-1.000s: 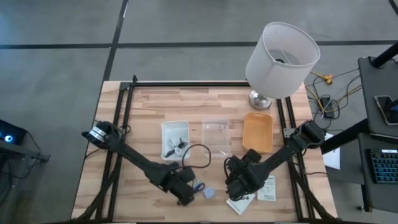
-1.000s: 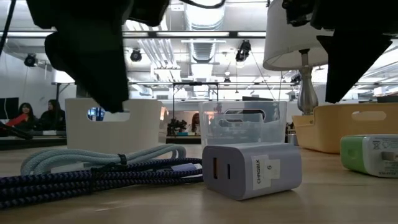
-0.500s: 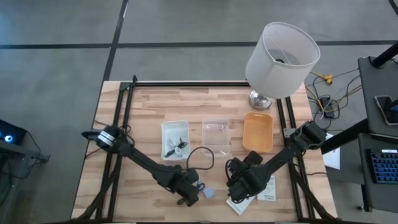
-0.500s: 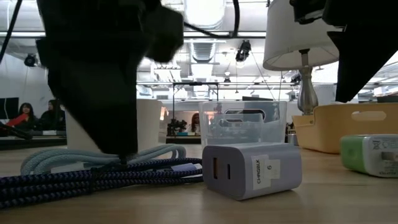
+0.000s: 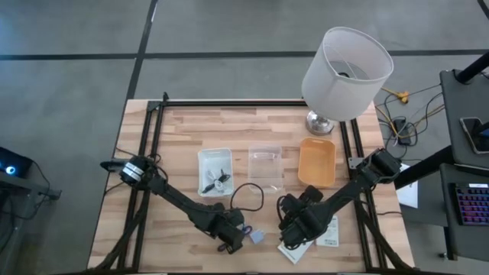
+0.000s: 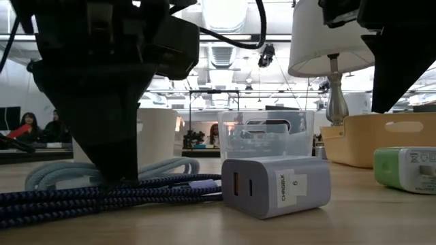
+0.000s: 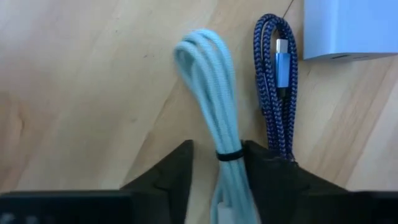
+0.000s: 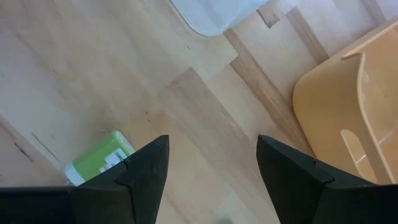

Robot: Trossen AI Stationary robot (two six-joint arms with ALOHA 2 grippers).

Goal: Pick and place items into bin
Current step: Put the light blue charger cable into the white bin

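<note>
Left arm: reaches diagonally from mid-left to lower centre of the high view, wrist pitched down onto the tabletop (image 5: 183, 137).
Left gripper (image 7: 217, 163): jaws spread, straddling the pale blue cable (image 7: 208, 93); the dark braided cable (image 7: 277, 93) lies just beside it.
Right arm: angled in from the right.
Right gripper (image 8: 211, 165): jaws released, empty, hovering near the green piece (image 8: 102, 158).
White bin (image 5: 215, 169): centre frame.
</note>
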